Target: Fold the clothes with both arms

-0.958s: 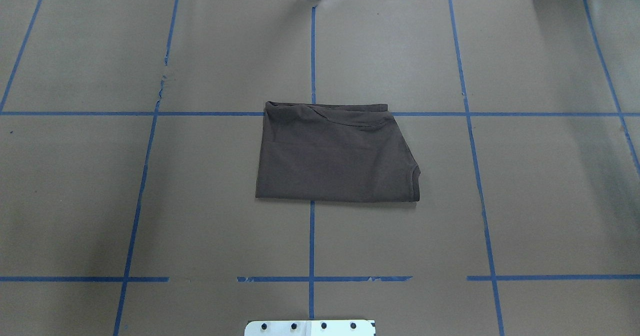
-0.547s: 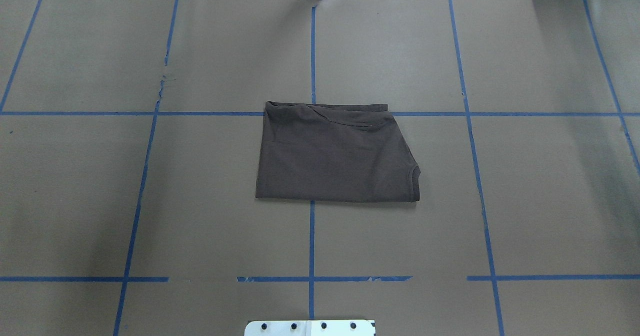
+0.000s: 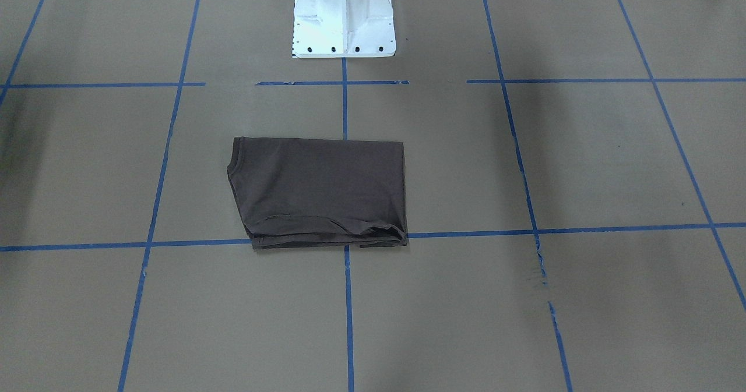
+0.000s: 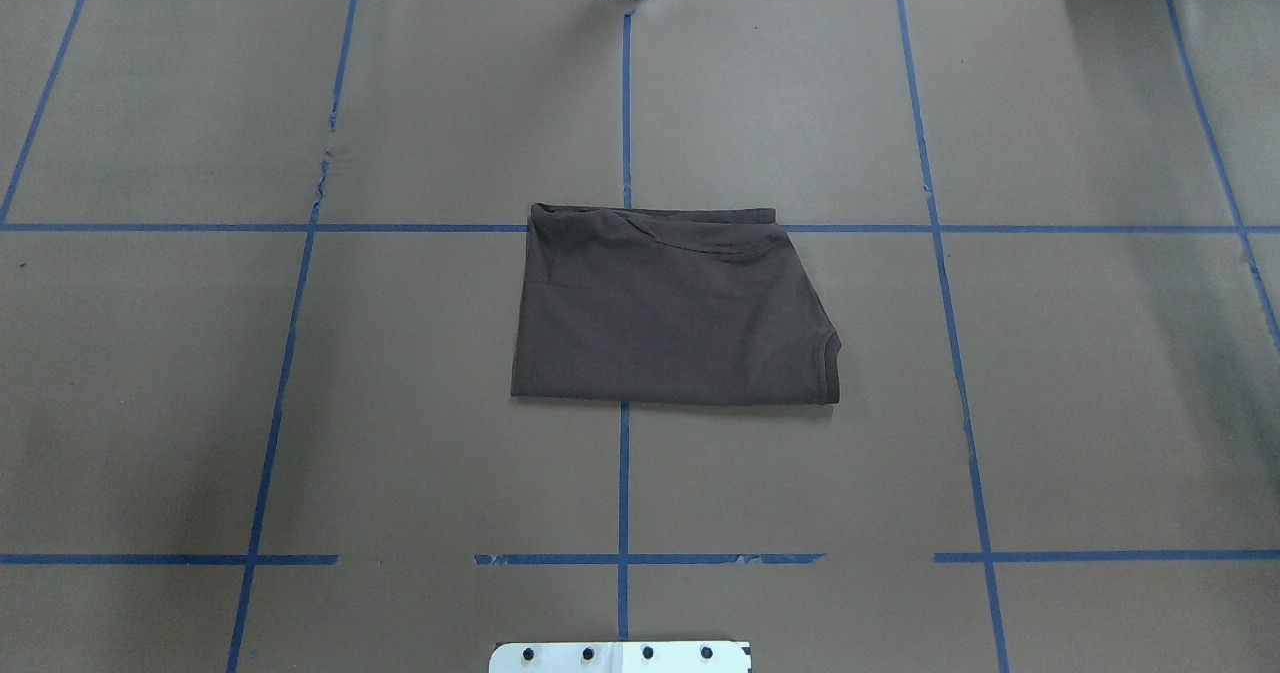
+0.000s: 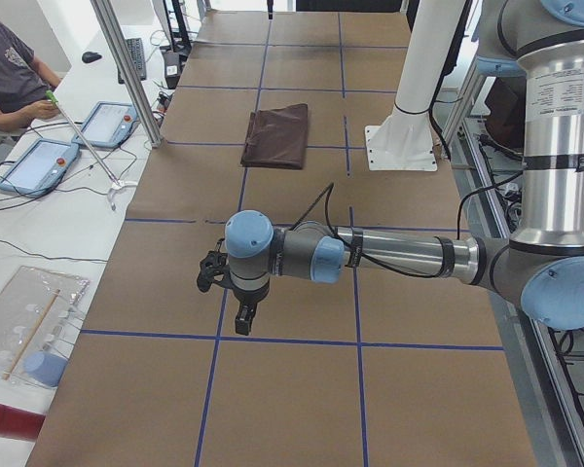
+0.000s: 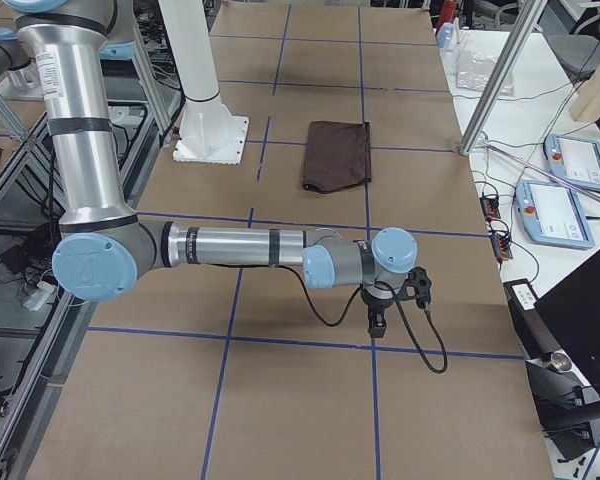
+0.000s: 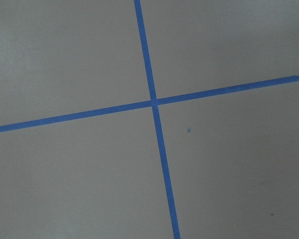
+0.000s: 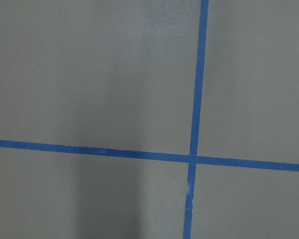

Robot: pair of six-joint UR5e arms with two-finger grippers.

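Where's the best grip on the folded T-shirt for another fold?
Probably the two near corners of the T-shirt, coming top-down from the robot's side. That near edge lies straight and flat; the far edge shows loose, rumpled layers that could separate.

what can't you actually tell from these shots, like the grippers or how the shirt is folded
Left gripper: open or shut cannot be told. It shows only in the exterior left view, small, and its wrist camera sees only taped paper.
Right gripper: open, shown in the exterior right view only.
T-shirt: the lower layers are hidden under the top fold in every view.
Person: cut off by the exterior left view's edge.
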